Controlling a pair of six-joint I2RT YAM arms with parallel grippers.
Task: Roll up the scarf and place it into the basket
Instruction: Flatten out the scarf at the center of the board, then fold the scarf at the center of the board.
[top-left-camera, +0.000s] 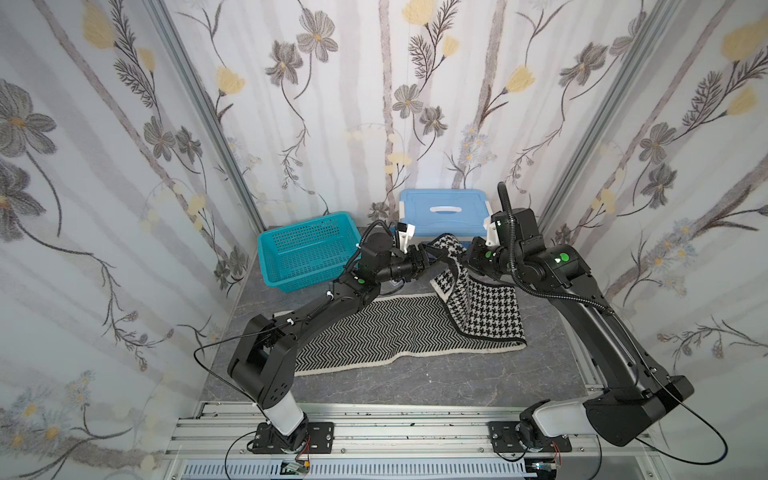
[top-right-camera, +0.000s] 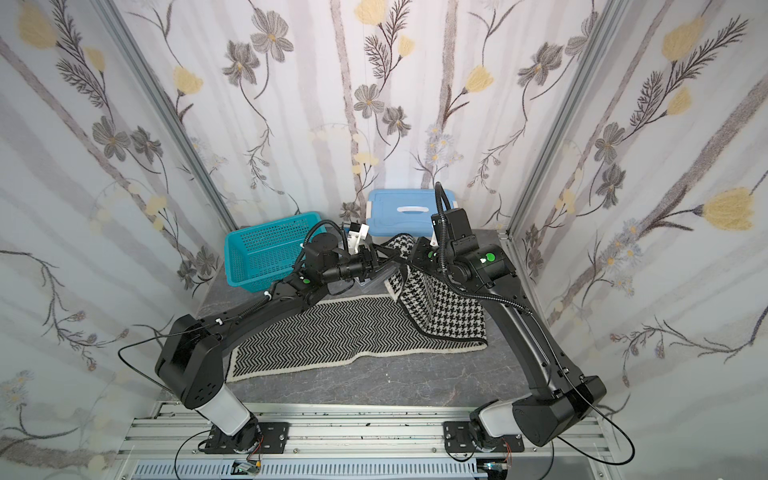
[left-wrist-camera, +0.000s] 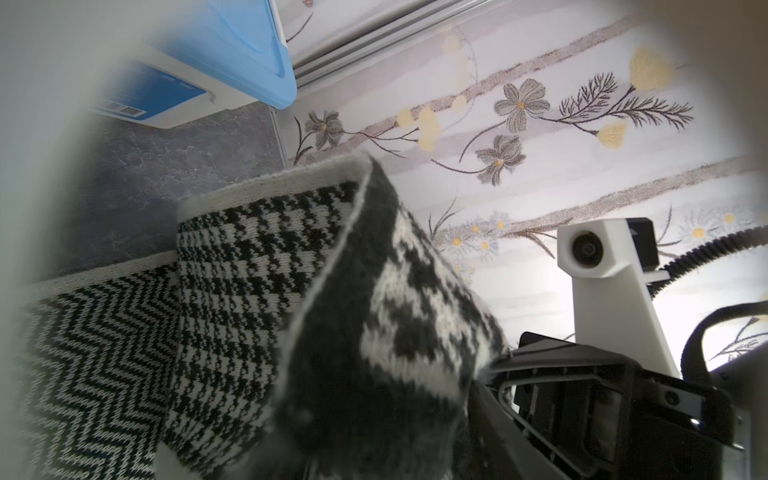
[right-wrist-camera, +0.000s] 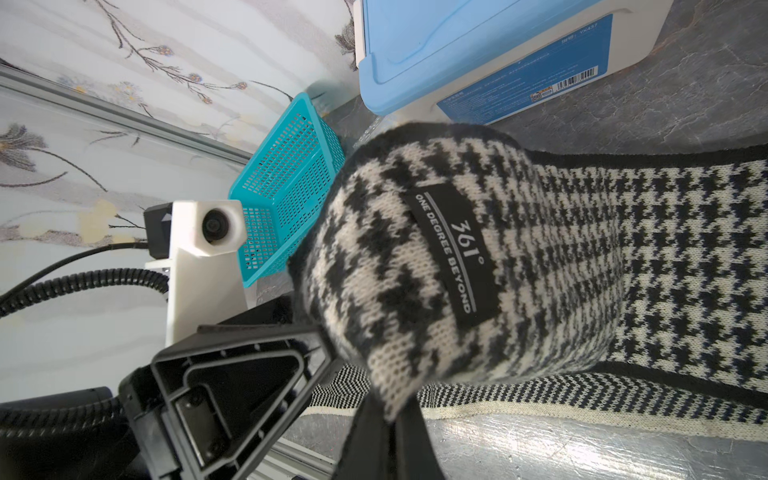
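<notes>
Room: three walls (top-left-camera: 374, 83) of pale paper w/ grey and yellow flowers, alu posts in the back corners. Table (top-left-camera: 436, 382) is a dark grey marble-look top, matt, w/ an alu rail (top-left-camera: 395, 428) along the front edge carrying both arm bases. The scarf (top-left-camera: 374, 332) is on the table, not in the basket: the herringbone half lies flat across the ctr toward the front left. The houndstooth half bends at the right and climbs toward the back, its end lifted off the top where the arms meet. Box (top-left-camera: 444, 212), white w/ a light-blue lid, sits at the back ctr against the wall. Basket (top-left-camera: 303, 253), teal, sits back left near the corner post w/ nothing seen in it, well apart from the flat cloth. R gripper (right-wrist-camera: 388, 419) is clenched on the raised houndstooth end, cloth bunched over its tips. L gripper (top-left-camera: 434, 259) reaches in from the other side, one finger (right-wrist-camera: 249, 374) touching the same bunch. Can't tell if it clamps the cloth or only brackets it. A black label (right-wrist-camera: 453, 253) on the held end reads "361° ONE DEGREE BEYOND".
</notes>
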